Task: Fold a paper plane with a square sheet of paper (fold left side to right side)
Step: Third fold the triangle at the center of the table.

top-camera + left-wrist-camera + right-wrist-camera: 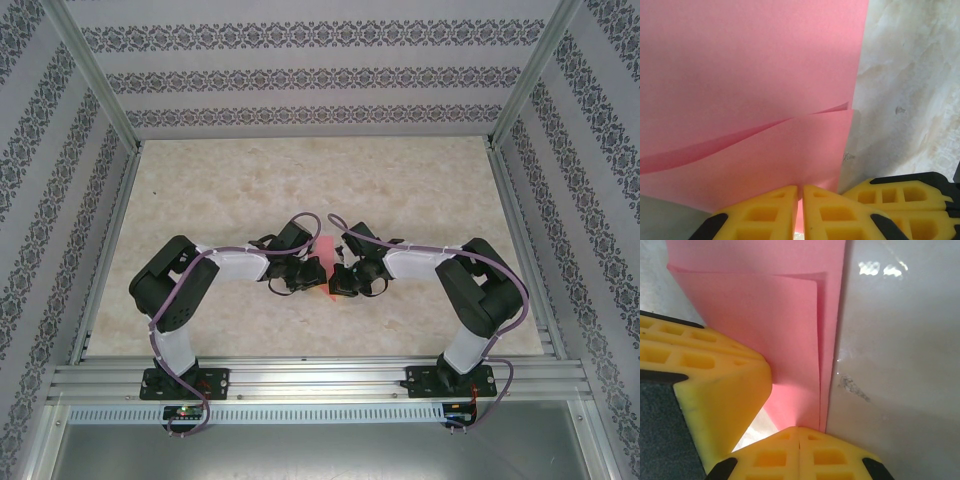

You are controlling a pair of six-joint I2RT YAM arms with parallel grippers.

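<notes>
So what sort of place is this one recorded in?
Probably a purpose-built robot test cell, not a home: silver aluminium frame posts box in a beige marble-look tabletop, patterned grey wallpaper panels form the walls, and two black-and-white arms are bolted to a metal rail.

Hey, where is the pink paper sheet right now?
In the top view the pink paper sheet is near the middle of the table, partly folded over itself. It is pinched between the left gripper and the right gripper.

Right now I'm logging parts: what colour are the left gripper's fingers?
Bright yellow plastic fingers, clearest in the left wrist view.
</notes>
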